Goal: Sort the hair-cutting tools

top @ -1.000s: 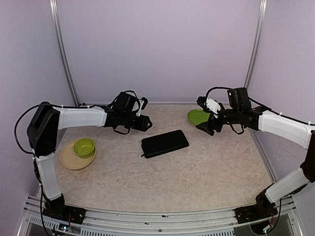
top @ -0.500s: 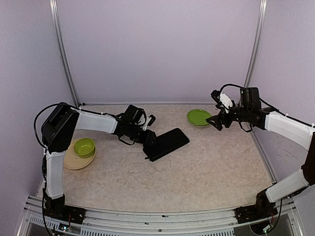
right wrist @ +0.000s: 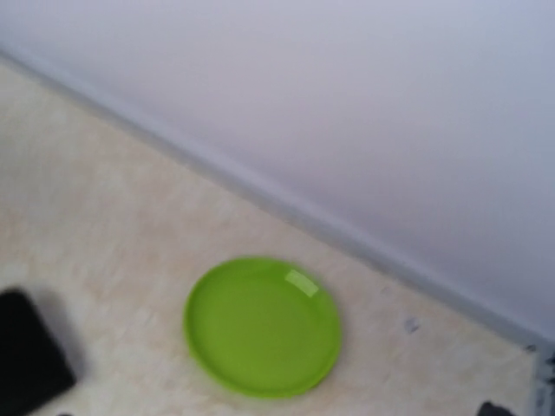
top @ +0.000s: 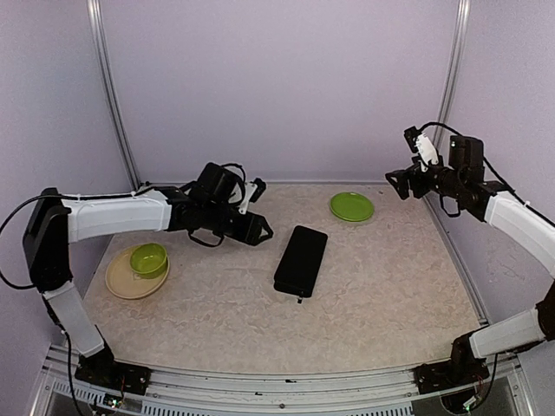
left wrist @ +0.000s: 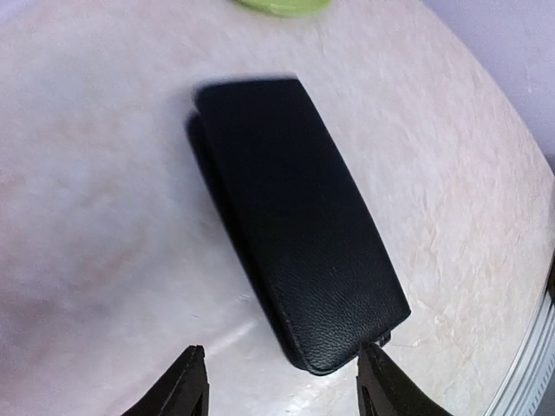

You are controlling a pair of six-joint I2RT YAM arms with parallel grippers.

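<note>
No scissors or hair clips show in any view; they are hidden or out of view. The flat black case (top: 301, 260) lies shut on the table's middle, its long side running near to far. It fills the middle of the left wrist view (left wrist: 295, 225). My left gripper (top: 257, 232) hovers just left of the case, open and empty, its fingertips (left wrist: 187, 386) wide apart near the case's end. My right gripper (top: 401, 183) is raised at the far right, above and right of the green plate (top: 351, 206). Its jaws do not show clearly.
The green plate also shows in the right wrist view (right wrist: 262, 325), empty, near the back wall. A green bowl (top: 148, 258) sits on a beige plate (top: 121, 282) at the left. Walls close in the back and sides.
The case has turned from lying crosswise to lengthwise and slid slightly right. My left gripper has come off it. My right arm has risen and drawn back to the right.
</note>
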